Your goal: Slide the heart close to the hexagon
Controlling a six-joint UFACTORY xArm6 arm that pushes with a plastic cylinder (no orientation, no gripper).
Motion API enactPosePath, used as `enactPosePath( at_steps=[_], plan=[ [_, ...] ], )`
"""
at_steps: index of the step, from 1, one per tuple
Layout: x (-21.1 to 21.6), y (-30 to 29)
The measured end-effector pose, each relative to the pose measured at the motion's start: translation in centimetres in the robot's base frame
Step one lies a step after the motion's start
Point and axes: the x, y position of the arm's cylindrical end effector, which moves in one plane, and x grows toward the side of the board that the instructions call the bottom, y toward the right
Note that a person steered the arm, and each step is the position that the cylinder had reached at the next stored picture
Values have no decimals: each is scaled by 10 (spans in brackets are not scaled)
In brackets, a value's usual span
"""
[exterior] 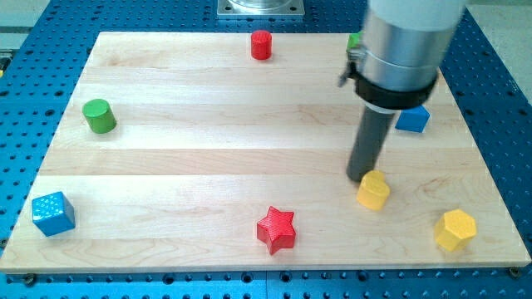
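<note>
We are moving my tip (360, 177) against the yellow heart (373, 190), on its upper-left side, possibly touching. The yellow hexagon (455, 229) is sitting apart toward the view's bottom right. We carry no gripper.

The wooden board (208, 158) carried a red cylinder (262, 45) far, a green cylinder (99, 115) left and a blue cube (53, 213) near left. A red star (276, 229), yellow heart (373, 191) and yellow hexagon (455, 230) lay near; a blue block (413, 120) sat right.

Heart (373, 190) left of hexagon (455, 230), apart; star (276, 229) left of heart.
</note>
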Motion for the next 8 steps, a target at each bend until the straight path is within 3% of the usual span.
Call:
enactPosePath(
  at_steps=[1,3,4,6,7,8],
  plan=[
    [-30,-43],
    [-77,-43],
    [-75,-43],
    [-26,23],
    [-8,7],
    [12,31]
  ],
)
